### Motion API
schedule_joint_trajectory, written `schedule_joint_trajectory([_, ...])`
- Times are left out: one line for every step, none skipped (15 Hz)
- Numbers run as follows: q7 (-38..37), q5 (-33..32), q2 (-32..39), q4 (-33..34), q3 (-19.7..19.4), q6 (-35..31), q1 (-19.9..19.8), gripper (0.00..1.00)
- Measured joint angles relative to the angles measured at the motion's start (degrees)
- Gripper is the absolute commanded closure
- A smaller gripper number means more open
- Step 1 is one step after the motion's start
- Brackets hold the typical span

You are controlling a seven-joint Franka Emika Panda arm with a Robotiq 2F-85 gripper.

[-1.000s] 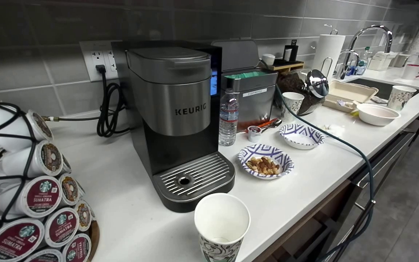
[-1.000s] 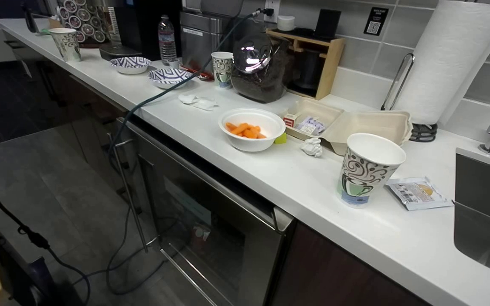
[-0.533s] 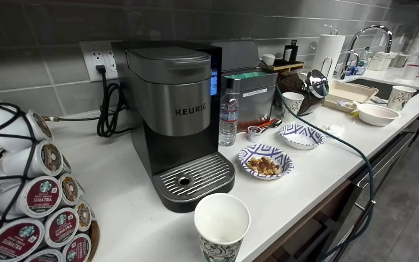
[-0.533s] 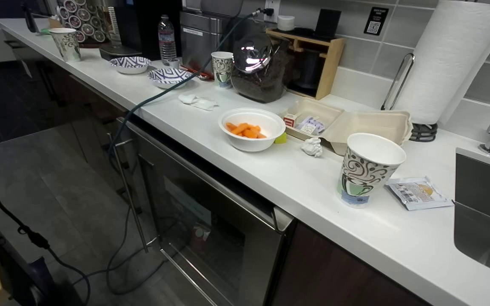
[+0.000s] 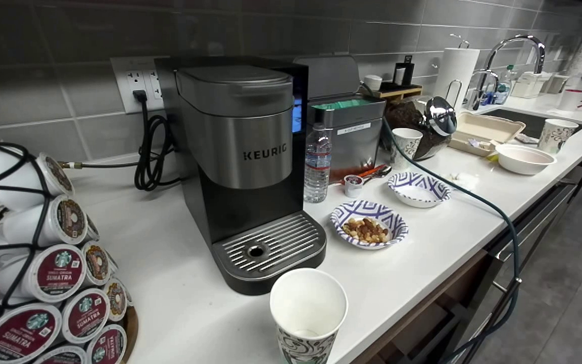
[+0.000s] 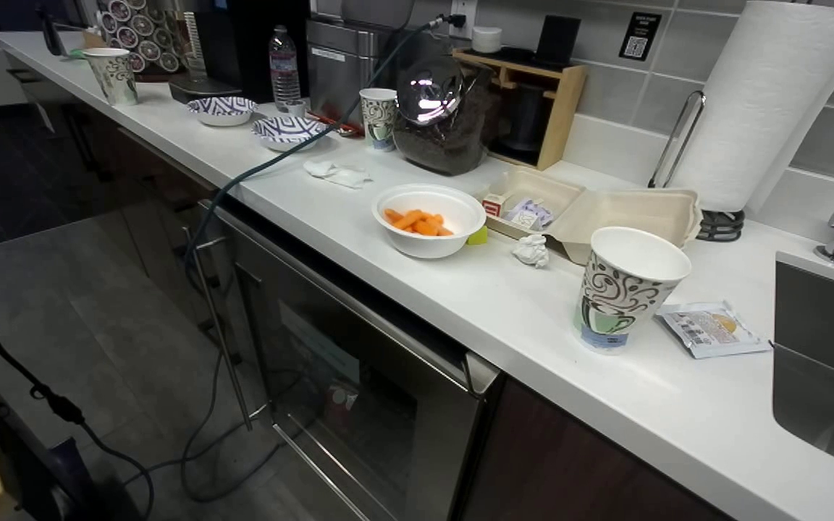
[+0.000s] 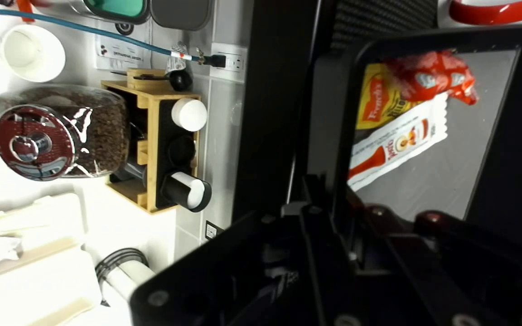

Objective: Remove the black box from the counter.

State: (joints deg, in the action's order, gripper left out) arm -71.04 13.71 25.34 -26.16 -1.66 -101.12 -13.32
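Note:
The black box shows only in the wrist view, at the right, as a shallow tray with dark walls and a grey floor. Packets lie in it. My gripper is at its near wall, one finger on each side, and looks shut on that wall. The fingertips are dark and blurred. Neither the box nor my gripper shows in the exterior views. What the box rests on is hidden. The white counter shows in both exterior views.
In the wrist view a coffee jar, a wooden stand, a teal cable and a red-handled mug are near. The Keurig machine, patterned bowls and cups stand on the counter.

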Motion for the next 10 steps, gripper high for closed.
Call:
schedule_joint_trajectory([-1.26,-0.05,0.00,0.00,-0.01,0.32,0.09,0.97])
schedule_joint_trajectory([-2.66,-0.07,0.00,0.00,-0.04,0.33,0.16,0.97])
schedule_joint_trajectory([-3.98,-0.15,0.00,0.03,-0.09,0.33,0.24,0.97])
schedule_joint_trajectory([-5.18,-0.41,0.00,0.08,-0.24,0.33,0.37,0.97])
schedule_joint_trajectory([-6.06,-0.97,0.00,0.08,-0.44,0.33,0.53,0.97])
schedule_joint_trajectory([-6.38,-1.94,0.00,0.08,-0.69,0.33,0.82,0.97])
schedule_joint_trajectory([-6.40,-3.12,0.02,0.08,-1.04,0.33,1.27,0.97])
schedule_joint_trajectory([-6.40,-4.35,0.08,0.08,-1.42,0.33,1.87,0.97])
schedule_joint_trajectory([-6.36,-5.40,0.18,0.08,-1.67,0.26,2.51,0.97])
schedule_joint_trajectory([-6.36,-6.38,0.30,0.09,-1.85,0.18,3.19,0.97])
